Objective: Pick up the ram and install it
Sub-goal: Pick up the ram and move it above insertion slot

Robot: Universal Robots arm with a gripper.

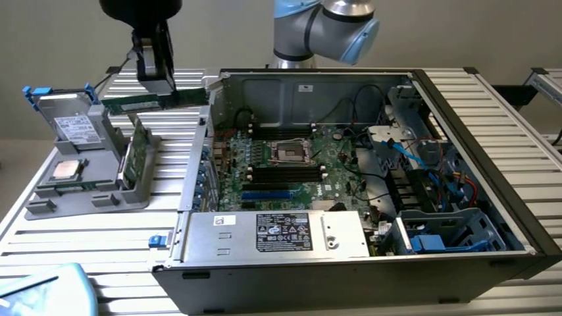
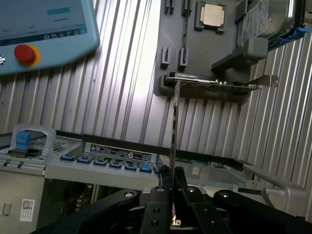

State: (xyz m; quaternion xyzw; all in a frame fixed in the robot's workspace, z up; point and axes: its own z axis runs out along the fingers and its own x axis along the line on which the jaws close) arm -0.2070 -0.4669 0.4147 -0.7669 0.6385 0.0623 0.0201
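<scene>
Clamped flat in the gripper (image 1: 158,87), up in the air: the ram (image 1: 127,103), jutting out past the fingers. Likely light, stiff, yet fragile, so best pinched on the flat faces, never on the contacts.

Light: soft, even, bright, exterior view;
Glare: pale streak on the ribbed silver metal table (image 2: 141,73), wrist view;
Shadow: deepest inside the open black computer case (image 1: 333,289), exterior frame's right

The fingers (image 2: 180,181) pinch the ram (image 2: 174,122) edge-on above the ribbed table (image 2: 122,73).
</scene>
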